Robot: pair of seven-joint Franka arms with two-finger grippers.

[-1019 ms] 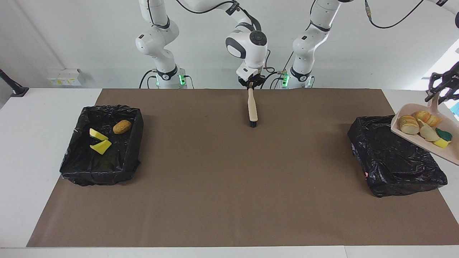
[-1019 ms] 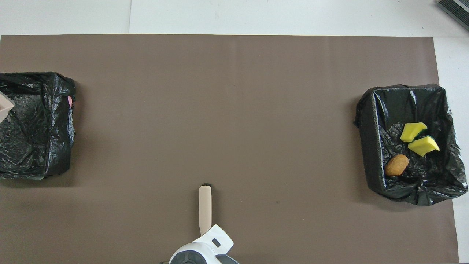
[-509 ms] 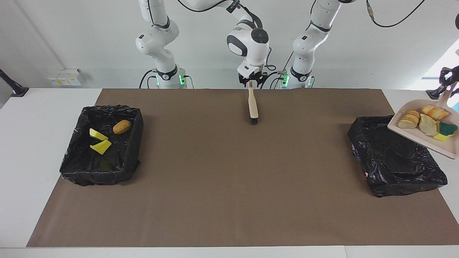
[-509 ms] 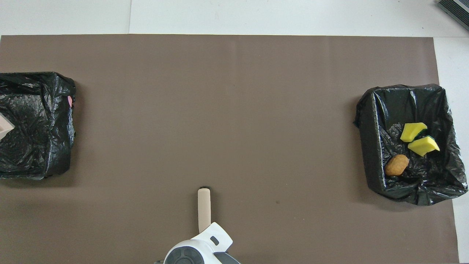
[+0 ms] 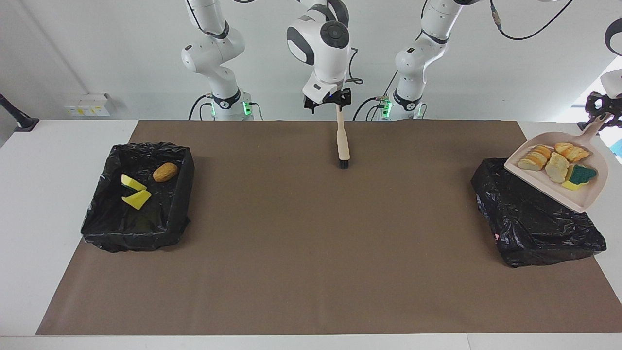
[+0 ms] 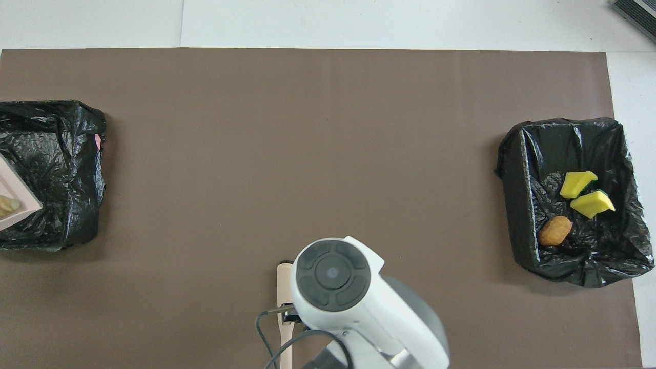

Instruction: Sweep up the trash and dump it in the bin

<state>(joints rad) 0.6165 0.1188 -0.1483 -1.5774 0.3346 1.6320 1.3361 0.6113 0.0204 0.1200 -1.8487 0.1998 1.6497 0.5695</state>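
Beige plastic is seen at the left arm's end of the tabletop [image 5: 311, 272]: a dustpan [image 5: 590, 192] is gripped by its handle in the closed fingers of the left gripper [image 5: 598, 113] and tilted over a black-lined bin [image 5: 539, 228]. Part of the trash [image 5: 556, 163], bread-like lumps and a green-topped sponge, is carried in the pan, just below those fingers. More trash is seen in a second bin [image 5: 138, 228] at the right arm's end. The right gripper [image 5: 329, 101] is raised over the brush [image 5: 342, 141], fingers wide, the handle not clasped
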